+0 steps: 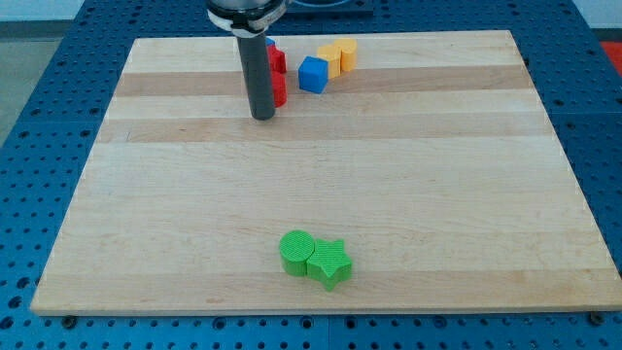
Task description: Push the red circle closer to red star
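Underneath, a pale wooden board point(389, 194) tops blue pegboard point(29, 117).

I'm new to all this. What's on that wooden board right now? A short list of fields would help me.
surface: wooden board
my tip: near the view's top, just left of the red blocks
red blocks: partly hidden behind the rod, shapes unclear
blue block: right of the red ones
yellow blocks: right of and above the blue
green circle: at the view's bottom, touching the green star

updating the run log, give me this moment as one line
tip beside red blocks, shapes hidden | blue cube, yellow blocks right | green pair bottom
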`<state>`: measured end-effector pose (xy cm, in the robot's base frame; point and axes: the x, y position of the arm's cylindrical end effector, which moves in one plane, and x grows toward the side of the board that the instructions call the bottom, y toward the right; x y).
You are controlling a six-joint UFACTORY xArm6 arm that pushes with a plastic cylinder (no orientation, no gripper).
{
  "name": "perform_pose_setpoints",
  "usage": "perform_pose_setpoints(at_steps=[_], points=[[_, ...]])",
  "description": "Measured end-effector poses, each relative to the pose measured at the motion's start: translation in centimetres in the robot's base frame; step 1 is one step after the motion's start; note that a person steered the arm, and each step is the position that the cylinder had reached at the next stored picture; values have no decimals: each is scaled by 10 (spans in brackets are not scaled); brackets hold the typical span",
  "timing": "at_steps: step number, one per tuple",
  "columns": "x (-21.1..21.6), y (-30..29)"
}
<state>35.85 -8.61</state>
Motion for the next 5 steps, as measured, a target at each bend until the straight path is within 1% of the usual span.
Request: perform_pose_setpoints(at_steps=[2, 5], points=[[-15, 12], [-26, 12]])
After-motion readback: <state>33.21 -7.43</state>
